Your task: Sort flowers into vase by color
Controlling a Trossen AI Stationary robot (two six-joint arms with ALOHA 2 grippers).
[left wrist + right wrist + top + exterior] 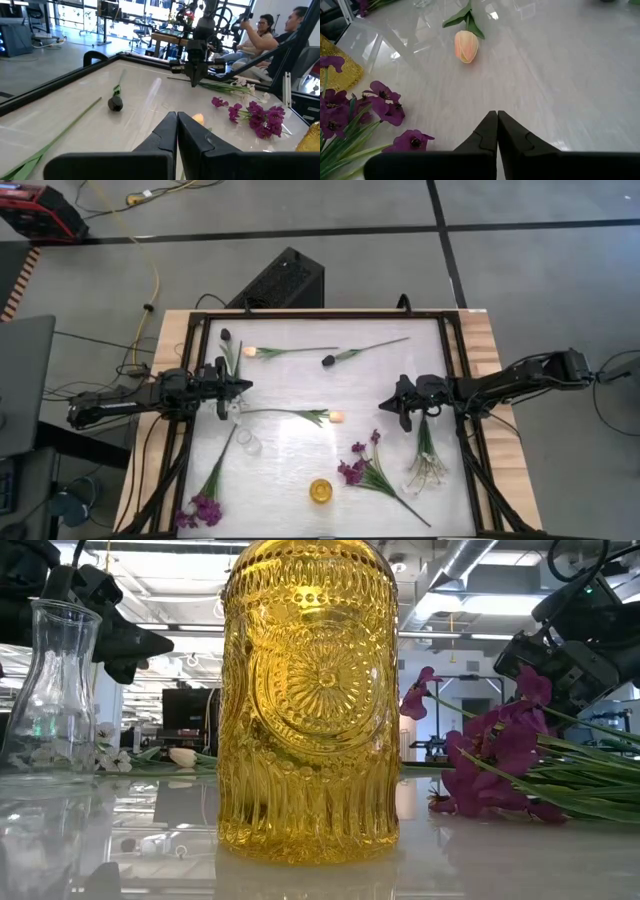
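Both claws shut, empty, over table w/ flowers [372,470].

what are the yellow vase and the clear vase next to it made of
The yellow vase looks like pressed amber glass: translucent, glossy, with a moulded sunburst and ribbing that light passes through. The clear vase looks like plain smooth glass, since the room shows through its walls. Moulded plastic can't be ruled out for either from looks alone.
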